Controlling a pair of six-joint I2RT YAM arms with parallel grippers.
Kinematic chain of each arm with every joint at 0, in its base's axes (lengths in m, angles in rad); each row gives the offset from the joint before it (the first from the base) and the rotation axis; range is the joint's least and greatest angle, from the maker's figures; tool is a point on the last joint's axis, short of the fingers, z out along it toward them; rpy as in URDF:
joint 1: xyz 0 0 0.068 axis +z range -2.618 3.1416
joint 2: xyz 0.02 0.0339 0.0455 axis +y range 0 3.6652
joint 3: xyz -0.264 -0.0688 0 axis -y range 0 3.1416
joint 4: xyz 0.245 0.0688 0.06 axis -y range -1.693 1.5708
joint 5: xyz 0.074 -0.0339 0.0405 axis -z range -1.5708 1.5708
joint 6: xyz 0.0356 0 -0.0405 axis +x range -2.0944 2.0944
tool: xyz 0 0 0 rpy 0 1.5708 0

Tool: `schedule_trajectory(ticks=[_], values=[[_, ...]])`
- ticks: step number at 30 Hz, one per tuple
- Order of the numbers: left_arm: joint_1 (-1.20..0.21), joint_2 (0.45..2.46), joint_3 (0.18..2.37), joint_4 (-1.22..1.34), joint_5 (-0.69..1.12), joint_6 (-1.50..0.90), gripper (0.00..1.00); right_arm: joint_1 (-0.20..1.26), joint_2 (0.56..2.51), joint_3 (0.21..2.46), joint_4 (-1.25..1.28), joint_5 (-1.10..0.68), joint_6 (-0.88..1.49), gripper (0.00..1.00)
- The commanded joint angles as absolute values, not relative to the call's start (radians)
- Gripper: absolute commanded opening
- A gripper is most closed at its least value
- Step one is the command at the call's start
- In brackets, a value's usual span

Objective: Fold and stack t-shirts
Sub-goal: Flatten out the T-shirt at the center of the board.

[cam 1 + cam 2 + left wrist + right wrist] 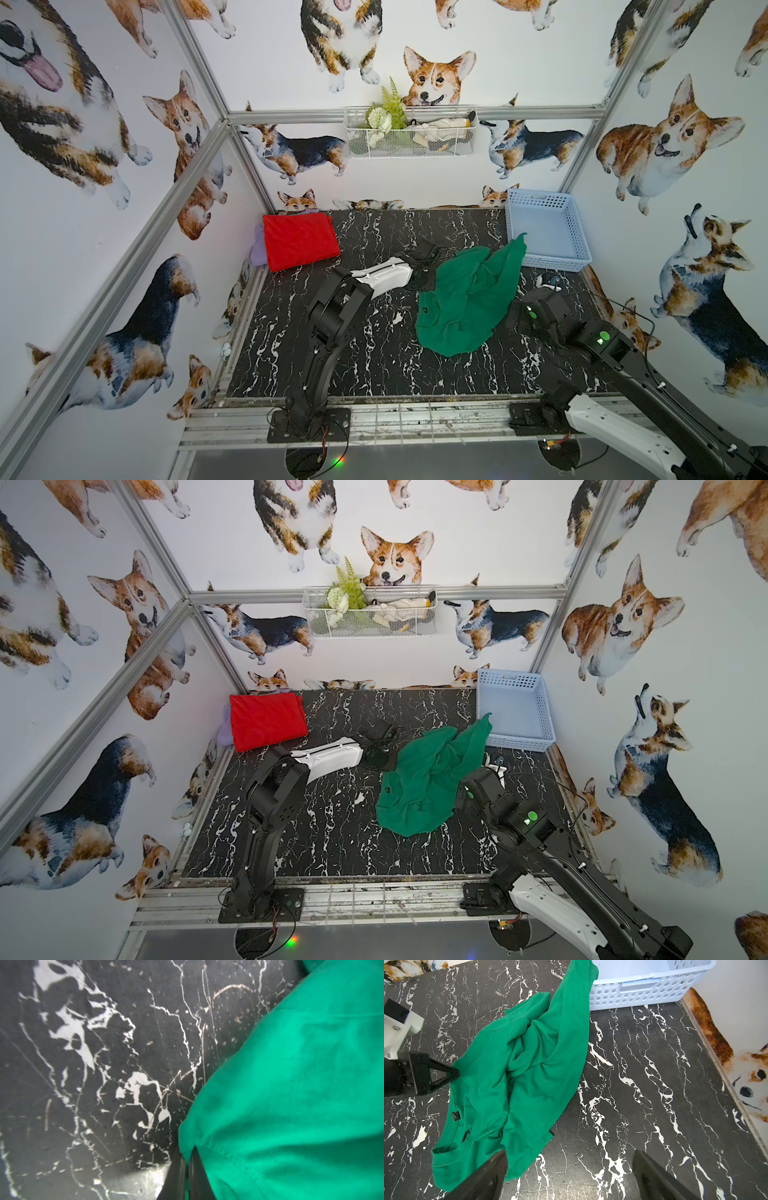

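Two t-shirts lie on the black marble-patterned table [374, 353]. The green t-shirt [465, 303] [519, 1076] is the larger shape. It sprawls unfolded right of the middle, bunched into deep twisting creases at its centre. One pointed tip reaches up against the near left corner of the pale blue basket [557, 262], which stands in the far right corner.

The red t-shirt [299, 241] sits in the far left corner, folded into a neat flat rectangle on top of a lilac cloth [258, 249].

The left gripper [187, 1153] is pressed together, pinching the hem at the green shirt's left edge. The right gripper [570, 1152] hangs spread wide by its near right edge.

The green shirt's collar [444, 1153] lies open at the left front, with a small dark label [455, 1115] sewn inside.
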State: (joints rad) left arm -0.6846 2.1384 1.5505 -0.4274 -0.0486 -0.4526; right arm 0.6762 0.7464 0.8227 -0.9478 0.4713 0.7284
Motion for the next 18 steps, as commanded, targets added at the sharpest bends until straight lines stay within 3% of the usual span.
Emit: schedule_trajectory(ticks=[1, 8, 18], values=[[-0.673, 2.109, 1.57, -0.451, -0.089, -0.426, 0.0, 0.677, 0.746, 0.816, -0.942, 0.483, 0.72, 1.0], [-0.635, 2.059, 1.656, -0.582, -0.258, -0.352, 0.0, 0.676, 0.77, 0.807, -0.925, 0.473, 0.716, 1.0], [-0.506, 2.082, 1.835, -0.715, -0.364, -0.28, 0.0, 0.677, 0.804, 0.802, -0.902, 0.454, 0.71, 1.0]])
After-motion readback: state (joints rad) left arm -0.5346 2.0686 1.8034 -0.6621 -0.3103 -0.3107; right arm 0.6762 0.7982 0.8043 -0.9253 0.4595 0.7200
